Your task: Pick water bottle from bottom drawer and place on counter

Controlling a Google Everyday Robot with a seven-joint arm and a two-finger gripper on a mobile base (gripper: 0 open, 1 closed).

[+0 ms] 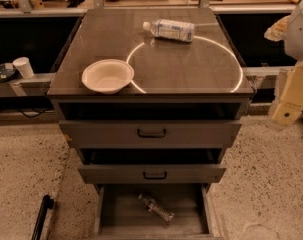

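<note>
The water bottle, clear with a white cap and a dark label band, lies on its side in the open bottom drawer, near its middle. The two black-handled drawers above it are partly open. The counter is a dark glossy top with a thin white circle. My gripper hangs at the right edge of the view, off the cabinet's right side at counter height, far above and to the right of the bottle. It holds nothing that I can see.
A white bowl sits at the counter's front left. A bottle with a white-blue label lies at the counter's back. A paper cup stands on a ledge at left. A black pole leans at the bottom left.
</note>
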